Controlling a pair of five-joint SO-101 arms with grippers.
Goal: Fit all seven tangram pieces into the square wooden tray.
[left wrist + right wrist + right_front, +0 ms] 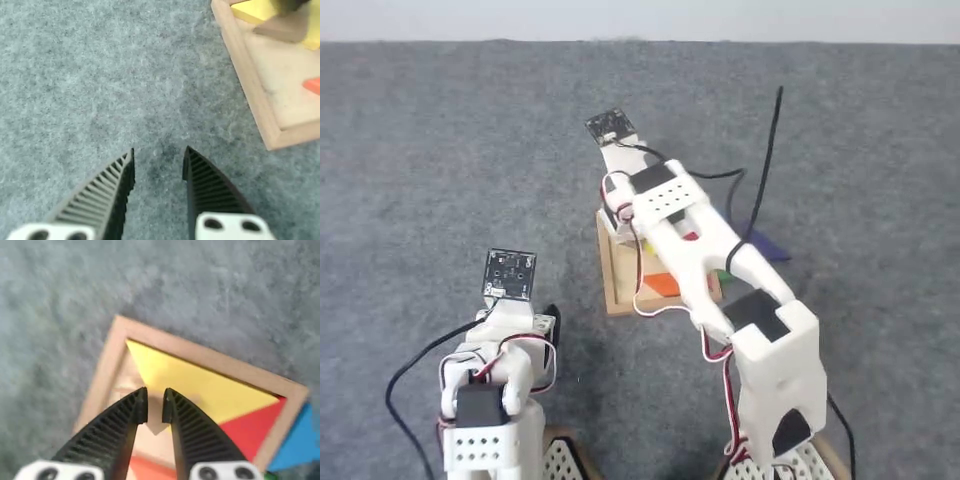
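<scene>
The square wooden tray [618, 292] lies mid-table. Inside it are a large yellow triangle [200, 382], a red piece [250, 427] and an orange piece [665, 285]. A blue piece [300, 445] lies just outside the tray's rim, and a purple piece [770, 245] rests on the carpet beside the tray. My right gripper [154, 406] hovers over the yellow triangle's corner and the bare tray floor, with its fingers a narrow gap apart and nothing between them. My left gripper [159, 155] stands open over bare carpet, short of the tray's corner [272, 135].
Grey carpet covers the whole table. The right arm [710, 260] stretches across the tray and hides much of it from above. A green piece [723, 273] peeks out beside that arm. Black cables trail to the right of the tray.
</scene>
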